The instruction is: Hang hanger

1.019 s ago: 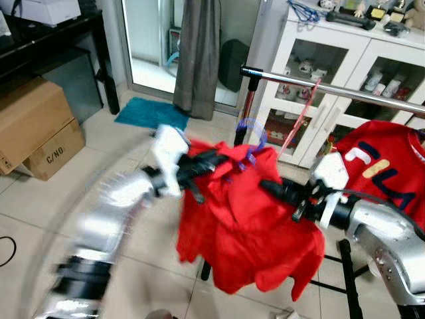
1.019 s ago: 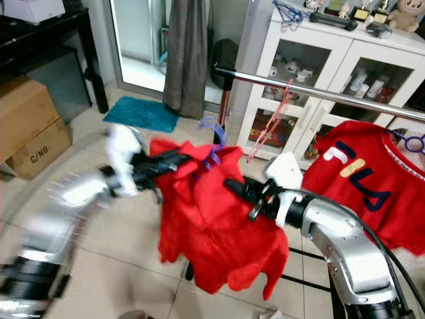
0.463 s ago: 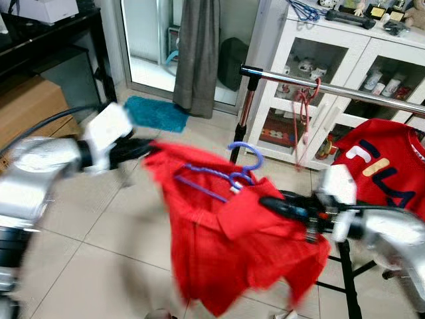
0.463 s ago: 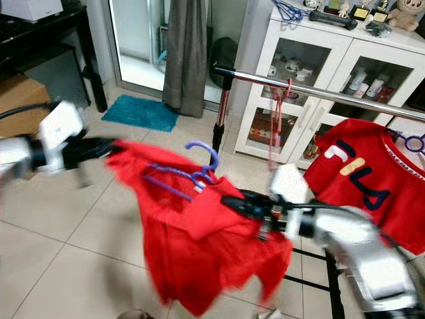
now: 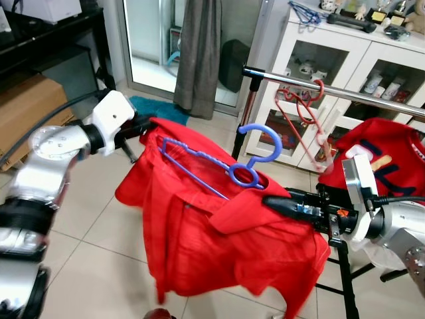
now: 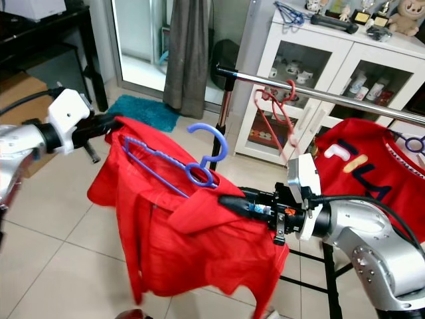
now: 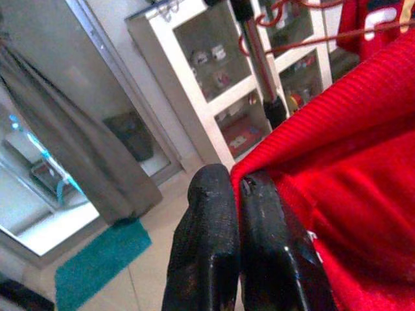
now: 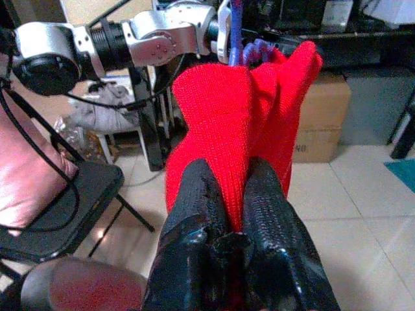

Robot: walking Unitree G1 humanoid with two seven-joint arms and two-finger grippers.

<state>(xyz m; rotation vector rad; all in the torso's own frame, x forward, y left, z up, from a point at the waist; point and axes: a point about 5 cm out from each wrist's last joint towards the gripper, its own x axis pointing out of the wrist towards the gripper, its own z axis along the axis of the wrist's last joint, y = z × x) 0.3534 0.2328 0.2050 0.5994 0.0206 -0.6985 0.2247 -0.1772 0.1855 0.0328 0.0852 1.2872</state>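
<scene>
The left hand [image 5: 143,124] sat at about nine o'clock, its fingers [image 7: 224,246] pinched tight on one shoulder of the red shirt [image 5: 226,246]. The shirt was stretched between both arms in mid-air over the tiled floor [image 5: 99,226]. A purple hanger [image 5: 232,169] lay across its top, the hook rising at centre, below the silver rail [image 5: 332,90] at one o'clock. A pink hanger [image 5: 302,113] hung on that rail. At three o'clock the right hand [image 5: 275,201] was clamped on the shirt's other shoulder.
</scene>
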